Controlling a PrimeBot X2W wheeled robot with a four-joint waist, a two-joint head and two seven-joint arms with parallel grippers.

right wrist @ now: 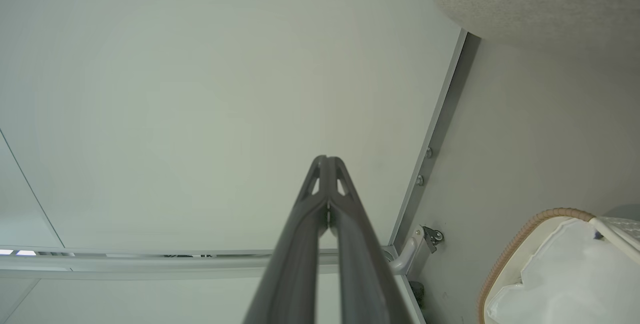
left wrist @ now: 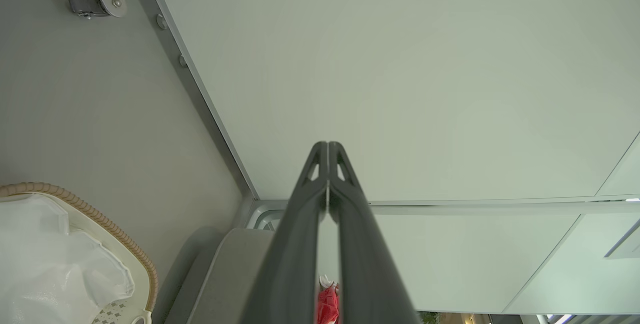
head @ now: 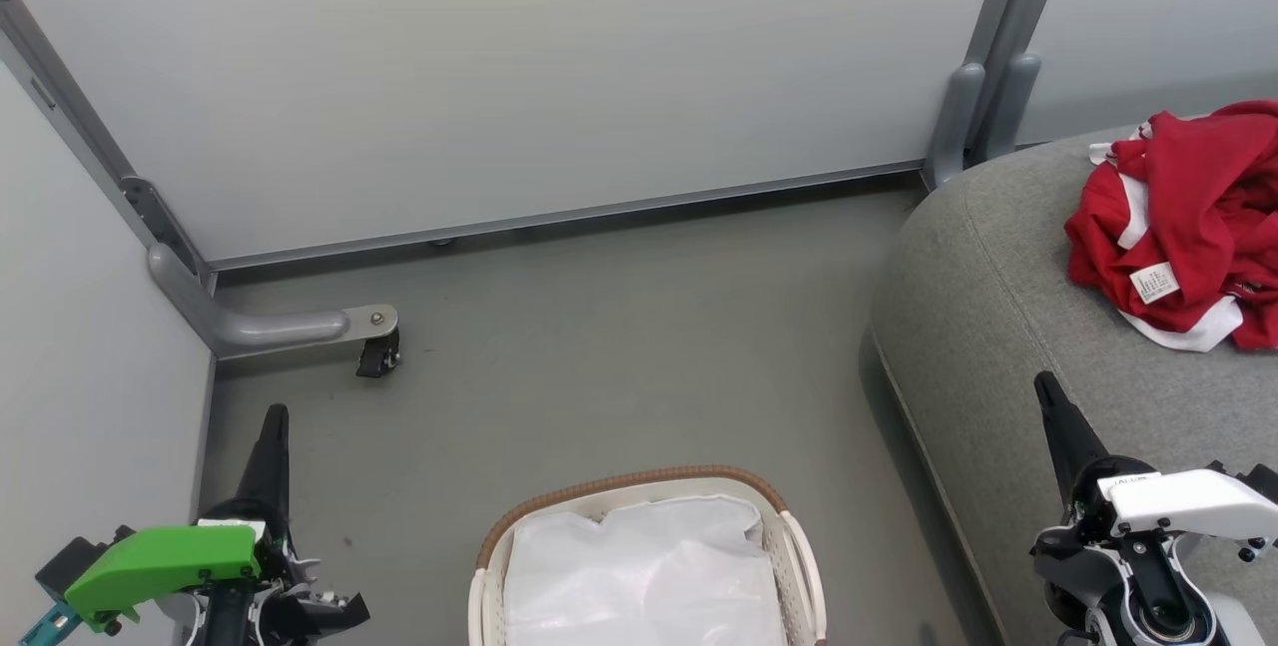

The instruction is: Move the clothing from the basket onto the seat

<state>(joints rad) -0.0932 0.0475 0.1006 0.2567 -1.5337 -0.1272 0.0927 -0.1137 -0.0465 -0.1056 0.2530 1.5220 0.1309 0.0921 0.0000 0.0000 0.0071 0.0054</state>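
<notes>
Red clothing (head: 1193, 217) with white trim, label showing, crumpled on grey seat (head: 998, 307) near its far edge. Oval basket (head: 789, 536) upright on floor, only white liner inside.

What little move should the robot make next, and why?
Likely none, just rest its arms: the red clothing lies bunched on the grey seat, the visible part of the basket holds white liner and nothing red, and the left pincer and right pincer are shut, empty.
</notes>
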